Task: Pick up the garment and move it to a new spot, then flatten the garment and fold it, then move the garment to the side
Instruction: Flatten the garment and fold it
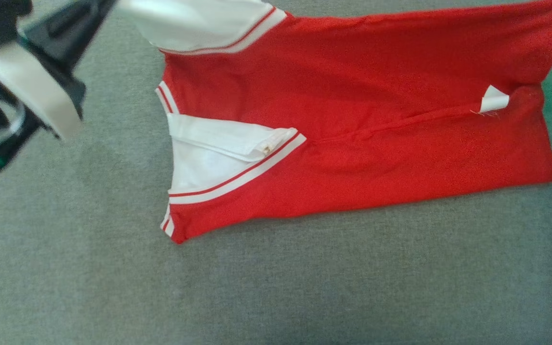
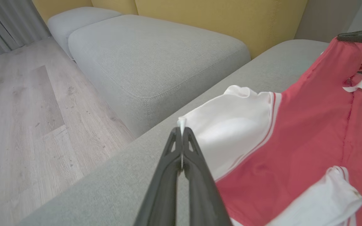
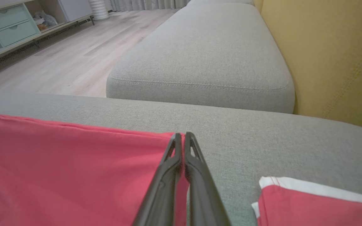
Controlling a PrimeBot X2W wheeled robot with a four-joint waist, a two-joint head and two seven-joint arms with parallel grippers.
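Grey sofa cushion (image 1: 276, 287) lies under everything. The left gripper (image 2: 181, 130) is pressed together on the edge of the white sleeve (image 2: 231, 125). The right gripper (image 3: 183, 135) pinches a hem corner of the red shirt (image 1: 362, 96), which lies spread across the cushion, with the yellow backrest (image 3: 341, 56) beyond.

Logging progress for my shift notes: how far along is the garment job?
Done: the garment lies spread out on the grey cushion, its near sleeve apparently folded inward. In hand: the left gripper is shut on the far sleeve, the right gripper on the red hem. Left: finishing the fold and moving it aside.
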